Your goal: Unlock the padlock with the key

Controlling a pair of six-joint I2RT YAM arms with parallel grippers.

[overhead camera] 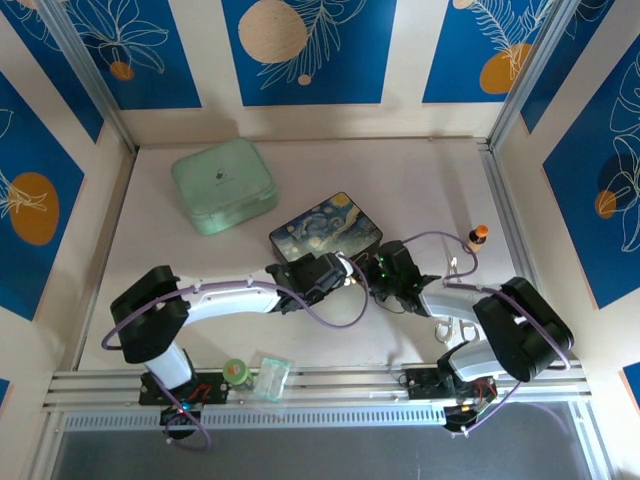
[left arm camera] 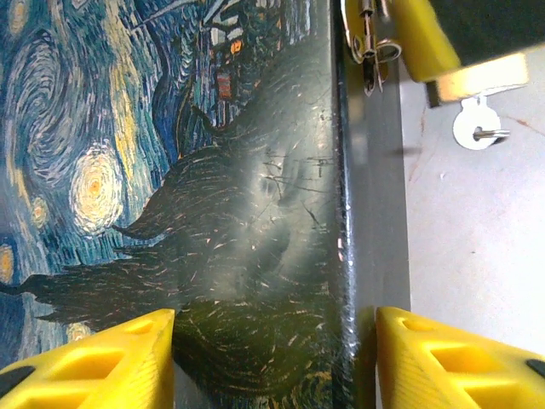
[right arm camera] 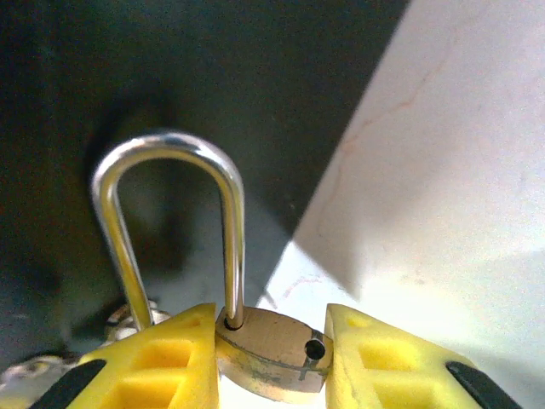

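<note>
Padlock (right arm camera: pixel 268 362): brass body clamped crosswise between the yellow fingers of the right gripper (right arm camera: pixel 271 334), which are closed on its two narrow side edges, shackle pointing away from the wrist. One shackle leg is seated in the body. The other leg stands off to the side of it, and the hole it belongs in gapes empty next to the right-hand finger. On that evidence the lock is judged to be released, or very nearly so. Key (left arm camera: pixel 473 126): seen from the left wrist, its silver head with a small ring hangs directly under the brass body, long axis in line with the body and opposite the shackle, apparently seated in the keyhole. Left gripper (left arm camera: pixel 274 328): fingers stand roughly half open with nothing held, poised over the lid and near edge of the painted box (left arm camera: pixel 128 170). The key lies ahead of these fingers and off to their right, above bare table (left arm camera: pixel 477 256) just beside the box. With the right arm occupied as the holder, the left is the free arm and close by; any further turn or pull on the key falls to it, which calls for a shift rightward past the box edge.
</note>
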